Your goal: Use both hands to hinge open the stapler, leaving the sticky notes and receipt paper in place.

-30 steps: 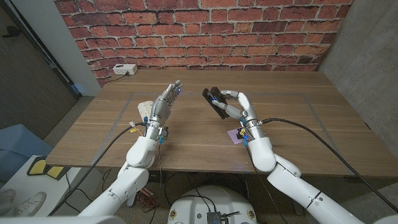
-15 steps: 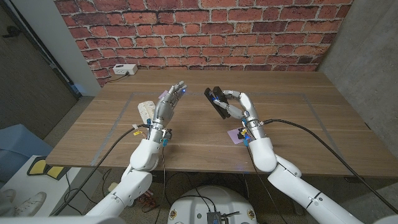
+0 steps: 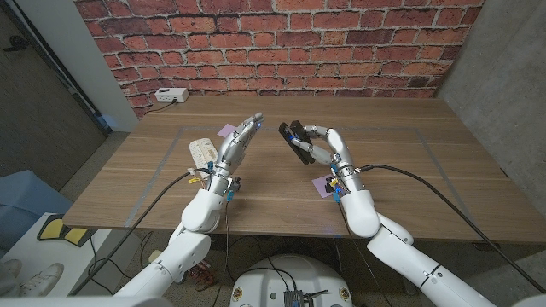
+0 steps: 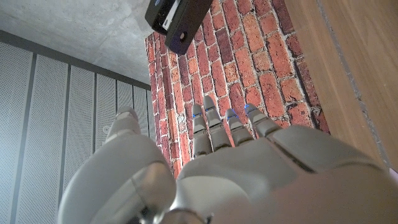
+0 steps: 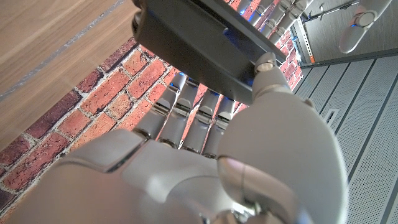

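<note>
Stapler [image 3: 297, 140] sits in my right hand [image 3: 328, 152], lifted off the wooden table [image 3: 409, 183] near its far middle. My right fingers [image 3: 317, 130] curl over the black body and my thumb presses its near side, so the grip is firm. In the right wrist view the stapler [image 5: 199, 38] shows as a dark slab across my fingers [image 5: 186, 118], with the thumb tip [image 5: 266, 62] against its edge.

My left hand [image 3: 233, 149] is held just beside the stapler, short of touching it, its fingers [image 3: 248, 128] straight, together and holding nothing. The left wrist view shows those fingers [image 4: 214, 127] pointing toward the stapler's end [image 4: 176, 22], with a clear gap between them.

The head view alone shows the purple sticky notes [image 3: 324, 185] on the table under my right wrist, another purple pad [image 3: 227, 131] beyond my left hand, and the white receipt paper [image 3: 201, 150] to my left.
</note>
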